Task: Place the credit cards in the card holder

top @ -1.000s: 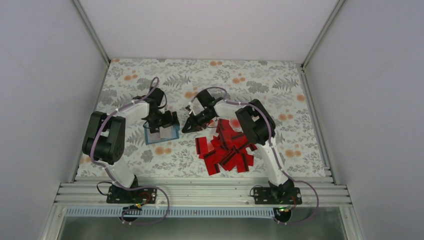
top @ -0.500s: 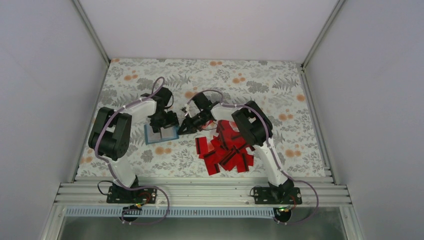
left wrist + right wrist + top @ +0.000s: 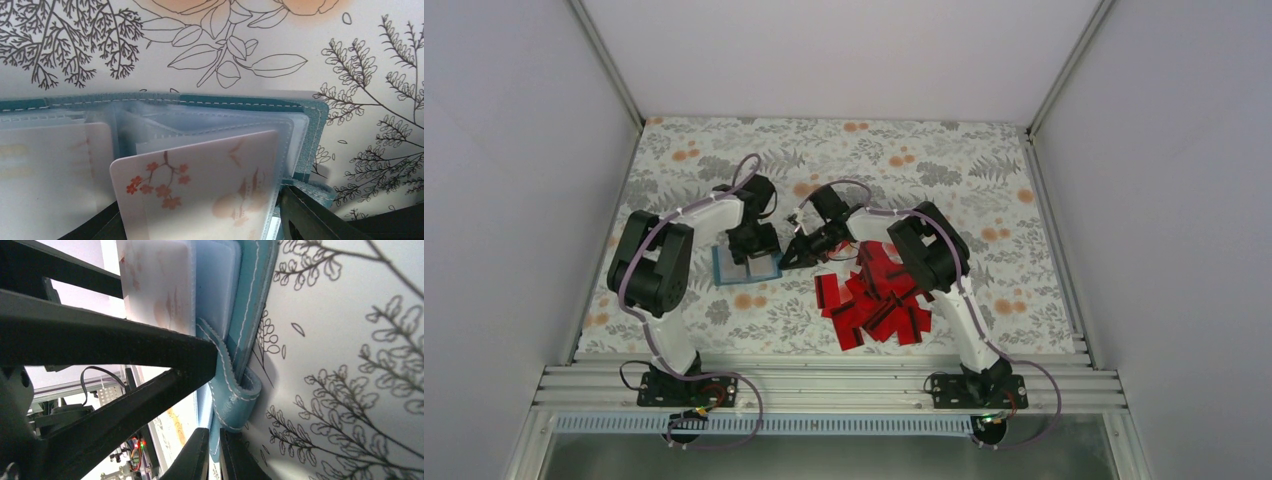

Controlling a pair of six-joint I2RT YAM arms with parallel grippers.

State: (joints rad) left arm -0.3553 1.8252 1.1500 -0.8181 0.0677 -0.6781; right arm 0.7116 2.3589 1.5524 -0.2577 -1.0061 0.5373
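The card holder (image 3: 746,266) lay open on the table (image 3: 924,160). The heap of credit cards (image 3: 876,300) lay to the holder's right and slightly nearer the arm bases, apart from it. The left gripper (image 3: 754,243) stood over the holder's far edge. The right gripper (image 3: 792,257) met the holder's right edge at the snap tab (image 3: 230,390).

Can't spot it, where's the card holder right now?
Top view: the holder lies open left of centre, under the left tool, red cards to its right.

L claw (image 3: 753,248) spread; R claw (image 3: 788,259) pinched
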